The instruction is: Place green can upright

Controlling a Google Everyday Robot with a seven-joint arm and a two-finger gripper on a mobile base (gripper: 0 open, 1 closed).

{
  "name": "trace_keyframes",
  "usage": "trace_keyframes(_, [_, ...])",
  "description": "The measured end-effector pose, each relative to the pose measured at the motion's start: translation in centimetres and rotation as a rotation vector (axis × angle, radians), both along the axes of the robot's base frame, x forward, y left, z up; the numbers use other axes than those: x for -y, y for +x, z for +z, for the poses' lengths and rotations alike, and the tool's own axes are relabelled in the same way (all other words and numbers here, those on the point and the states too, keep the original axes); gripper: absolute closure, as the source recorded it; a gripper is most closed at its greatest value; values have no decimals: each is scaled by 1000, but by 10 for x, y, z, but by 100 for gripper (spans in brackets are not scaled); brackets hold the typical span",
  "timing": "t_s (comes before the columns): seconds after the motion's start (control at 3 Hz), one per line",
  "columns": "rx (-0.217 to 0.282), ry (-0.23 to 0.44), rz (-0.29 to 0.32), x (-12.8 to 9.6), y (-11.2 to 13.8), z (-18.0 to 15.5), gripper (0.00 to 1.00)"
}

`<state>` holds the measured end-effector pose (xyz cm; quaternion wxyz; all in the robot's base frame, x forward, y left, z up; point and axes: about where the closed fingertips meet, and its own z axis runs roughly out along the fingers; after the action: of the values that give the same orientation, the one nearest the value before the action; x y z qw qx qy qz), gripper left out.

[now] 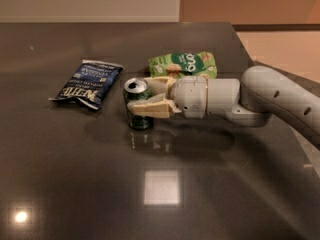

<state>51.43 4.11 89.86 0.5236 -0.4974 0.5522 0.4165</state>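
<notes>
The green can (pixel 137 120) stands roughly upright on the dark table (pixel 160 194), left of centre, with its silver top and pull tab (pixel 135 85) facing up. My gripper (pixel 141 96) reaches in from the right and is opening around the can. One beige finger (pixel 152 109) crosses the can's front and the other sits behind its top. The can's base is at the table surface. The white arm (pixel 270 96) stretches off to the right edge.
A dark blue snack bag (pixel 87 82) lies flat just left of the can. A crinkled light green snack bag (pixel 184 64) lies behind the gripper. The table's right edge (pixel 260 69) runs close behind the arm.
</notes>
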Motion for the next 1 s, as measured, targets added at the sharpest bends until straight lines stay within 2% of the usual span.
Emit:
trace_keyframes(0.67, [2,0,9,-4,-2,1,13])
trace_keyframes(1.0, [3,-1,13,-7,-3,2,0])
